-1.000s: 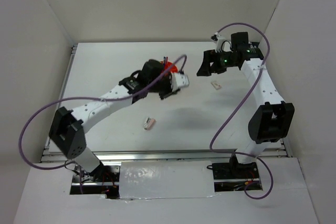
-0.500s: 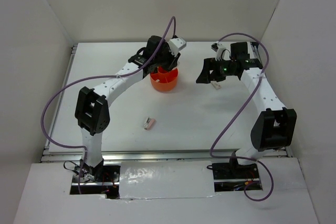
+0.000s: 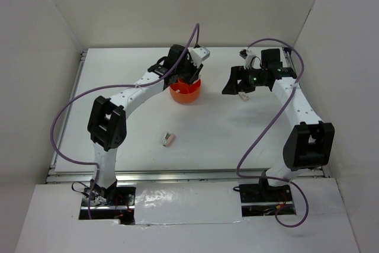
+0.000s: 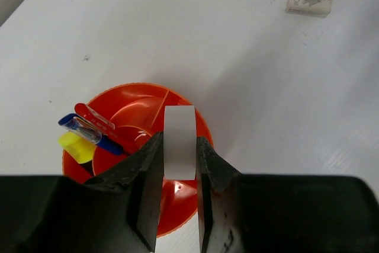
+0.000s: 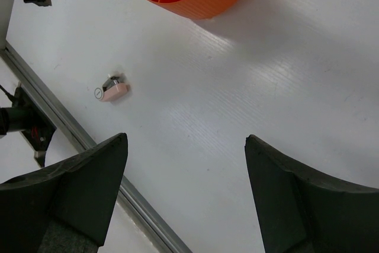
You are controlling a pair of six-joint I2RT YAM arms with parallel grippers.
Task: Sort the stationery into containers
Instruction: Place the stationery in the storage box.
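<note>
White block (image 4: 179, 124) sits pinched between your left gripper's (image 4: 177, 157) narrow jaws, right above the orange organizer (image 4: 137, 86); it looks light, stiff and smooth, so its flat sides are where to grip; your right gripper (image 5: 186, 173) hangs wide, empty.

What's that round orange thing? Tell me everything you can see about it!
The round orange plastic desk organizer stands upright on the white table. It has low walls and thin inner dividers making compartments. One compartment holds a thin red pen, a blue pen and a small yellow piece. The left gripper, jaws shut on a white piece, hangs right above it.
</note>
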